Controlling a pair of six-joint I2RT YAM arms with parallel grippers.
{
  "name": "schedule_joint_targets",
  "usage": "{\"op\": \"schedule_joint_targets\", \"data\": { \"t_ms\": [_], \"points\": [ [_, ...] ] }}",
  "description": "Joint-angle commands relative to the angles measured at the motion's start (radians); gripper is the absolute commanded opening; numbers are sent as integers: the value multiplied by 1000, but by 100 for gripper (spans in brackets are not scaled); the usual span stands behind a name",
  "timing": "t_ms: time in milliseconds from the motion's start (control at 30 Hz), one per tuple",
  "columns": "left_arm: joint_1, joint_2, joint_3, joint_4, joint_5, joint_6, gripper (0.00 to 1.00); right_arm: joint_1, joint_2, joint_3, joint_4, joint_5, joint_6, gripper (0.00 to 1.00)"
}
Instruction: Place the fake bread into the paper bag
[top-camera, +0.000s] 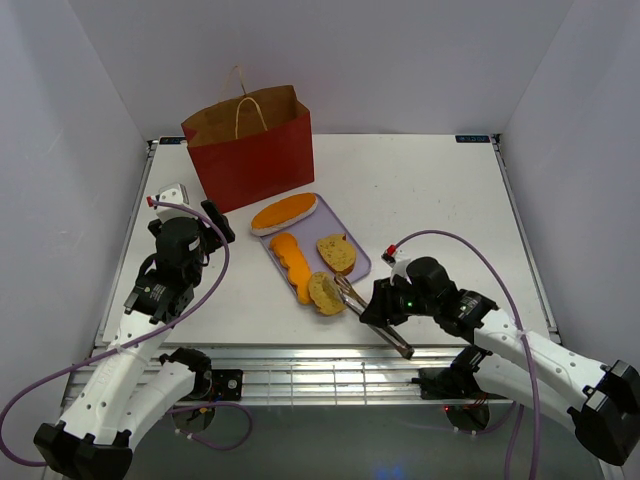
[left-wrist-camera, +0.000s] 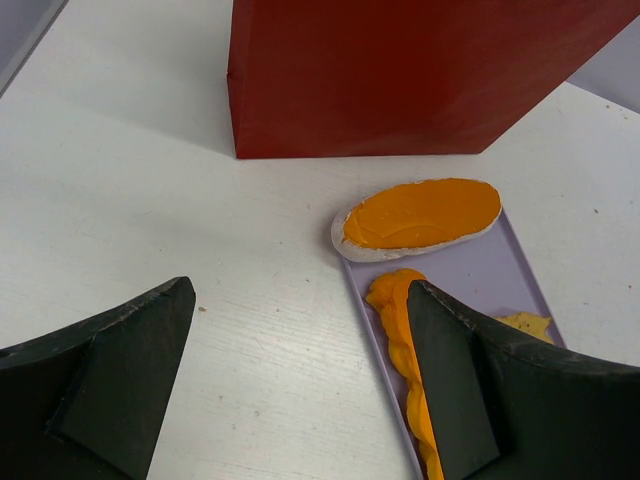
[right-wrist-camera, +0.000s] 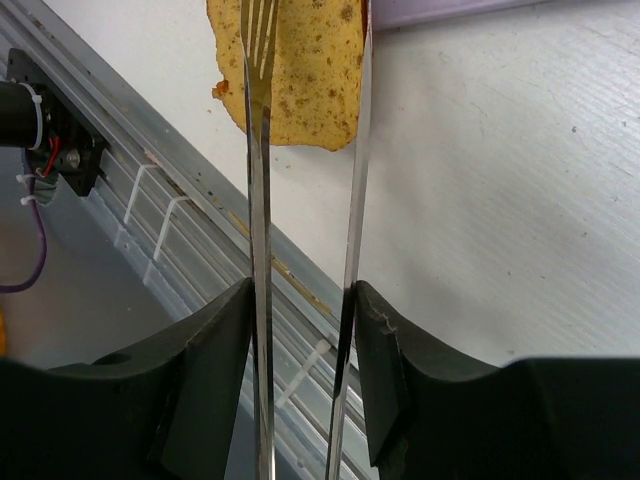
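The right gripper (right-wrist-camera: 300, 345) is clamped on the middle of the metal tongs (right-wrist-camera: 258, 200), with both tong arms squeezed between its fingers. The tong tips reach the crusted slice (top-camera: 326, 292) at the near end of the lavender tray (left-wrist-camera: 490, 270). One arm lies over the slice and the other runs along its edge; whether the slice is actually pinched cannot be determined. The left gripper (left-wrist-camera: 300, 320) is spread wide with nothing in it, above the white table (top-camera: 430, 200) just left of the tray. All bread is outside the bag. A long orange loaf (left-wrist-camera: 420, 218) lies across the far end of the tray, a wavy orange piece (top-camera: 293, 265) lies along its left side, and a toast slice (top-camera: 336, 253) lies at its right. The red paper bag (top-camera: 250, 145) stands upright at the far left of the table, mouth open, just beyond the loaf.
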Motion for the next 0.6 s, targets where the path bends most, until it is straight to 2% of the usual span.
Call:
{"op": "schedule_joint_targets", "data": {
  "t_ms": [0, 167, 367, 567],
  "points": [
    [5, 0, 31, -6, 8, -6, 98, 2, 16, 4, 76, -44, -1, 49],
    [5, 0, 29, -4, 8, -6, 98, 2, 31, 16, 81, -64, -5, 42],
    [5, 0, 31, -6, 8, -6, 98, 2, 22, 39, 69, -60, -4, 29],
    [5, -2, 29, -6, 8, -6, 98, 2, 13, 59, 47, -48, -8, 25]
  ]
}}
